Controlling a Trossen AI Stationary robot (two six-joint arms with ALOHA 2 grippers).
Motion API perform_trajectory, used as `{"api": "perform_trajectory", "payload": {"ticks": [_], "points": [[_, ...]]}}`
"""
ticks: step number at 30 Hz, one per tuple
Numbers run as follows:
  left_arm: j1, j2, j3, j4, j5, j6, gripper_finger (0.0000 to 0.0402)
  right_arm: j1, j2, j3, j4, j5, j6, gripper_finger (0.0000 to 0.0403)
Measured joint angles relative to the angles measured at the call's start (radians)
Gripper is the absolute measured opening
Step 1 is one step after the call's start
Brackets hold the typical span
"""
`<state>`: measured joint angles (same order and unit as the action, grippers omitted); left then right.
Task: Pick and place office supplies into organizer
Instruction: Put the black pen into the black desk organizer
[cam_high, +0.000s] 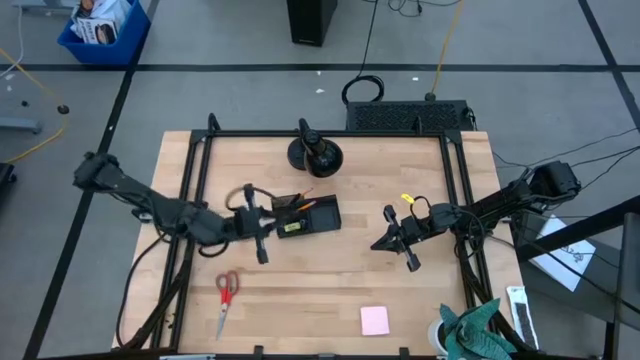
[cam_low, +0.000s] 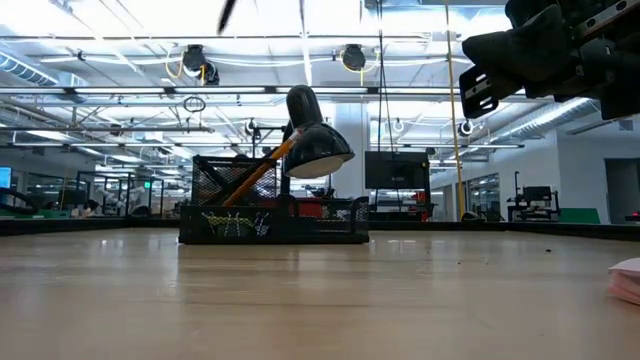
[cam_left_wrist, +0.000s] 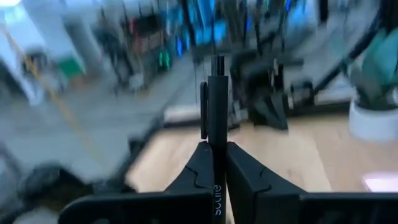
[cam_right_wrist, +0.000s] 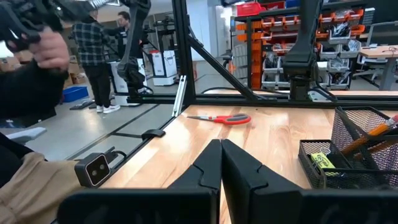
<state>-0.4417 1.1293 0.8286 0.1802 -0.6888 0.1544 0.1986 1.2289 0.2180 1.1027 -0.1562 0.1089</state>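
Here, left gripper (cam_left_wrist: 216, 163) clamps pen (cam_left_wrist: 216, 106); beside organizer (cam_high: 308, 215).

Left arm reaches in from the left edge, forearm high over the surface, left tool (cam_high: 262, 226) near centre-left, fingers (cam_left_wrist: 200, 168) clamped on a black pen (cam_left_wrist: 215, 118) that sticks out forward. Right arm comes in from the right, elbow bent, right tool (cam_high: 398, 240) centre-right, fingers (cam_right_wrist: 211, 163) pressed together, empty.
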Motion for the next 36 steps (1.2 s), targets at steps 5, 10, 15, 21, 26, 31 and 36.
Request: {"api": "perform_trajectory", "payload": {"ticks": [5, 10, 15, 21, 26, 31, 36], "points": [[0.137, -0.042, -0.283, 0.433, 0.169, 0.104, 0.0013, 0.000, 0.000, 0.000, 0.000, 0.001, 0.000, 0.0004], [0.312, -0.029, -0.394, 0.495, 0.313, -0.047, 0.0008, 0.000, 0.000, 0.000, 0.000, 0.005, -0.022, 0.0004], [0.421, -0.010, -0.415, 0.468, 0.419, -0.082, 0.0010, 0.000, 0.000, 0.000, 0.000, 0.033, -0.024, 0.0004], [0.504, 0.019, -0.414, 0.406, 0.512, -0.130, 0.0011, 0.000, 0.000, 0.000, 0.000, 0.033, -0.050, 0.0004], [0.515, 0.090, -0.413, 0.376, 0.533, -0.152, 0.0009, 0.000, 0.000, 0.000, 0.000, 0.033, -0.050, 0.0004], [0.515, 0.151, -0.413, 0.360, 0.535, -0.165, 0.0009, 0.000, 0.000, 0.000, 0.000, 0.033, -0.050, 0.0004], [0.515, 0.179, -0.413, 0.339, 0.534, -0.175, 0.0020, 0.000, 0.000, 0.000, -0.001, 0.033, -0.055, 0.0004]]}}
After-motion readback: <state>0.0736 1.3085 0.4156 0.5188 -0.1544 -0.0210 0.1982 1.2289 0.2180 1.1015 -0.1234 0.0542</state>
